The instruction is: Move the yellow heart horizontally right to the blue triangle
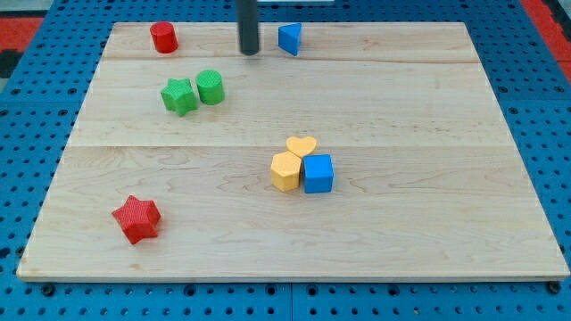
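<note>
The yellow heart (302,146) lies near the board's middle, touching a yellow hexagon (285,171) below-left of it and a blue cube (318,173) below-right of it. The blue triangle (289,38) sits near the view's top edge, right of centre-left. My tip (248,52) is the lower end of the dark rod, close to the left of the blue triangle and far above the yellow heart. It touches no block.
A red cylinder (163,37) stands at the top left. A green star (179,95) and a green cylinder (210,86) sit together at upper left. A red star (136,218) lies at lower left. The wooden board (428,223) rests on a blue pegboard.
</note>
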Robot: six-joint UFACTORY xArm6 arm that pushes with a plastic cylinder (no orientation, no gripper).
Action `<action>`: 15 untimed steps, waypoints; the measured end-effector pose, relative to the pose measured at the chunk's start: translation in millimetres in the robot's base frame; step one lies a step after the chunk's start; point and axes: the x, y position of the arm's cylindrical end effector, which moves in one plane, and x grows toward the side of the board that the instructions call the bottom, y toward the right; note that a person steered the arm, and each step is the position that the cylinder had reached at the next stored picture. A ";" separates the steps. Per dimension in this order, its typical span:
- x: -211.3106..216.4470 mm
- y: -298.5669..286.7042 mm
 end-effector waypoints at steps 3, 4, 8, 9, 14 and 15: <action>135.5 -87.5; 171.5 -28.9; 207.9 162.3; 196.1 196.8; 56.5 271.9; 101.9 274.5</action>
